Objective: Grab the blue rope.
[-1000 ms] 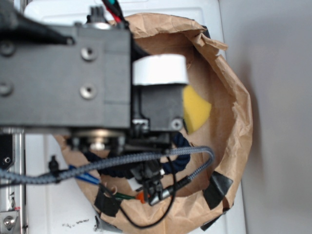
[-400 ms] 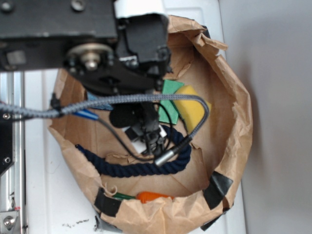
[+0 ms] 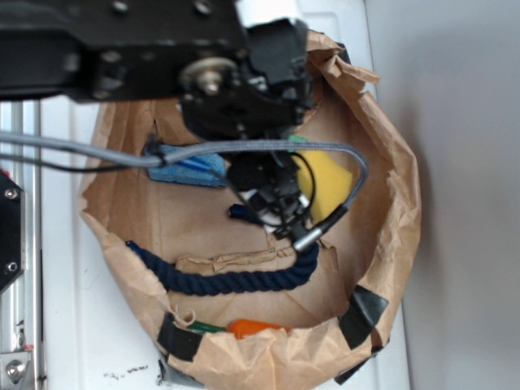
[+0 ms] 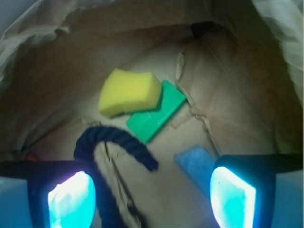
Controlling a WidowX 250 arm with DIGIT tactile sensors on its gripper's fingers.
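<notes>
Since the earlier exterior frames the arm has swung up and right, uncovering most of the blue rope (image 3: 227,280), which now lies in plain sight along the lower floor of the brown paper bag (image 3: 398,203). Rope runs from the left wall, curves along the bottom, then bends upward on the right toward the gripper (image 4: 152,187); in the wrist view its looped end (image 4: 111,142) sits between the fingers, nearer the left one, free tip pointing toward the middle. Gripper stands wide open, nothing held, glowing pads (image 4: 71,197) on either side of the rope and bag floor. Judgement: thick twisted strands, soft and limp, light, rough enough not to slip; it will sag and trail once lifted. Best hold looks like the arched bend near the end, where the strand rises clear of the paper and the jaws can close across it. Beyond the rope: yellow sponge (image 4: 129,91) lying partly over a green sponge (image 4: 156,111), light blue sponge (image 4: 197,161) to the right, all apart from the rope. Grey braided cable (image 3: 244,148) drapes across the exterior view; something orange (image 3: 256,328) at the bag's lower rim.
</notes>
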